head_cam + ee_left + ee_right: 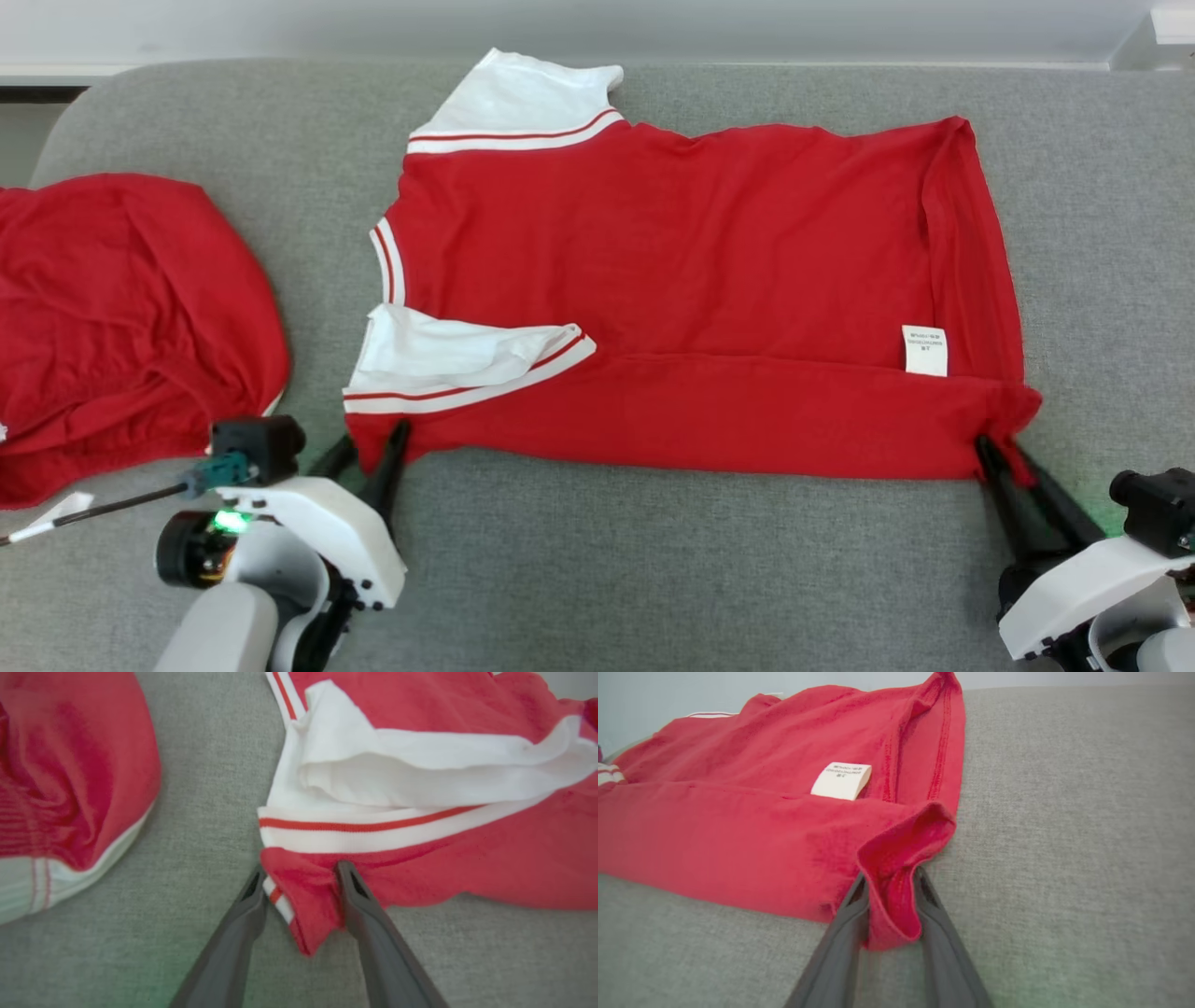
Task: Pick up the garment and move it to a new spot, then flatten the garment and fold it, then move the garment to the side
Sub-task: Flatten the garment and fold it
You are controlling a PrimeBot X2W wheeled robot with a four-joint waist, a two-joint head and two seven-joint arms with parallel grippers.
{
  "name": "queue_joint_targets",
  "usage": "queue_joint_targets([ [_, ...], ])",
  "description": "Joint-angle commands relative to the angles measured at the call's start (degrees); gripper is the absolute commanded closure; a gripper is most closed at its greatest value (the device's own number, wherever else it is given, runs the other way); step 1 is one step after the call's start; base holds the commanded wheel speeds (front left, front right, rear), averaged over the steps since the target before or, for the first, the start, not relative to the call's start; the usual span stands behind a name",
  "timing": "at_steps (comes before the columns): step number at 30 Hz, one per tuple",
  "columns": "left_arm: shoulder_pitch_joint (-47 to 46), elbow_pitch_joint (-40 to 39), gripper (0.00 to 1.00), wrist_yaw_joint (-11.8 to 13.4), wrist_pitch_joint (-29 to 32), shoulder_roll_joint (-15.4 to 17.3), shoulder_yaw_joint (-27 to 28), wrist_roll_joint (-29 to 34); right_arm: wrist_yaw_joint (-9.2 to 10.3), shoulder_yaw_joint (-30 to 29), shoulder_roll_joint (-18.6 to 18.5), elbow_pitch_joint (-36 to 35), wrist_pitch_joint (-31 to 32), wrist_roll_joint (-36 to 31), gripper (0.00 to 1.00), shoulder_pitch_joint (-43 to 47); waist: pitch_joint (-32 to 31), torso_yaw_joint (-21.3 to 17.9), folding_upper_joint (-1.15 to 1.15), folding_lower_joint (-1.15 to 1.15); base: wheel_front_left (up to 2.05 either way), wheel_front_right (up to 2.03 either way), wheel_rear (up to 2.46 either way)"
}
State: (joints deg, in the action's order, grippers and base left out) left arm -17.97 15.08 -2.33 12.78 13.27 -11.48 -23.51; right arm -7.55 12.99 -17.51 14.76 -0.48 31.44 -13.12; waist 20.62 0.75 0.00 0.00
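Garment [672, 299] lies flat mid-bench [653, 560], first fold already laid along its six-o'clock edge; more folding and the sideways move remain, I judge. Left pincer [299, 879] and right pincer [891, 884] pinch its near corners.

White-shelled arms, dark claws

Behind the left claw [369, 457], a green light glowed; the right claw [1013, 476] had long dark fingers.

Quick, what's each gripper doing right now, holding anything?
Left gripper: fingers straddle the near sleeve-side corner of the spread red T-shirt with white sleeves; a firm grip cannot be told.
Right gripper: closed on the T-shirt's near hem corner.
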Motion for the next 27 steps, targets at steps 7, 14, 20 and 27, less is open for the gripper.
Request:
queue_joint_targets([
  [7,1.79,-6.39,1.00,1.12,-2.43,0.65,-0.09,1.04,0.15,-0.07,-2.59,-3.97,-0.03,1.73,1.00,-0.14,-0.49,0.10,0.00,0.00,0.00,0.00,0.00],
  [14,7.55,-16.90,1.00,3.87,-1.00,2.74,0.78,2.45,0.15,-3.44,-3.65,-9.76,2.10,0.56,1.00,4.58,-3.09,0.32,0.00,0.00,0.00,0.00,0.00],
  [20,18.23,-26.67,1.00,7.34,4.77,3.41,1.76,0.13,0.15,-8.02,-0.63,-15.94,6.59,-1.37,1.00,13.86,-5.53,0.25,0.00,0.00,0.00,0.00,0.00],
  [27,26.65,-28.54,1.00,9.38,6.75,1.55,2.25,-3.31,0.15,-11.43,3.67,-16.56,9.97,-1.50,1.00,21.84,-6.89,0.14,0.00,0.00,0.00,0.00,0.00],
])
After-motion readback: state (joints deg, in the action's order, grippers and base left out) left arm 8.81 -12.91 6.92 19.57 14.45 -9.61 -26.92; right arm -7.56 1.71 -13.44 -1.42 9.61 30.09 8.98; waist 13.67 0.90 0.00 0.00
